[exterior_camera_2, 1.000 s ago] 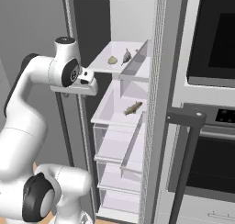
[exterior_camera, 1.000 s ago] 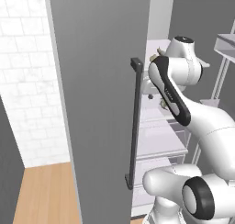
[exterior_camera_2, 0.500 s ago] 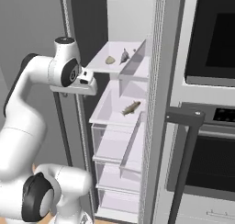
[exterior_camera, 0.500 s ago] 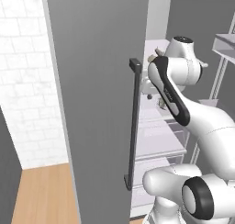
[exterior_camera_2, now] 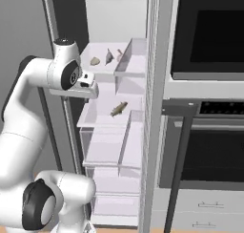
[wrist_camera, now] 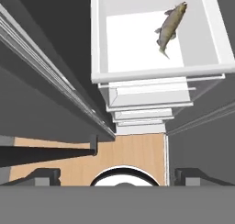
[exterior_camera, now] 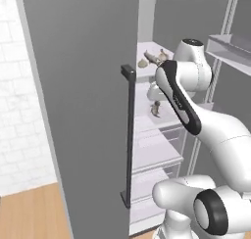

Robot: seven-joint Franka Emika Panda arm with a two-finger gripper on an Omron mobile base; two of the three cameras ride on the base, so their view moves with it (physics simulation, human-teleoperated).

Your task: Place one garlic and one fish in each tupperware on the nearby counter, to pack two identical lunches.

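The fridge stands open. An olive-brown fish (wrist_camera: 171, 26) lies on the white middle shelf (wrist_camera: 137, 48), seen from above in the hand view. The same fish (exterior_camera_2: 118, 108) (exterior_camera: 156, 108) shows in both base views. On the top shelf lie a garlic (exterior_camera_2: 95, 61) (exterior_camera: 143, 62) and another fish (exterior_camera_2: 109, 57) (exterior_camera: 156, 57). My gripper (wrist_camera: 117, 174) hangs open at the shelf's front left edge, pointing down, with nothing between its fingers (wrist_camera: 45, 175). From the right base view the gripper (exterior_camera_2: 89, 90) is left of the fish. The tupperware and the counter are out of view.
The grey fridge door (exterior_camera: 88, 110) with its dark handle (exterior_camera: 128, 135) stands open on the left, close to the arm. Clear drawers (exterior_camera_2: 107, 151) fill the fridge's lower part. A wall oven (exterior_camera_2: 209, 146) and a dark-glass unit (exterior_camera_2: 209, 31) stand to the right.
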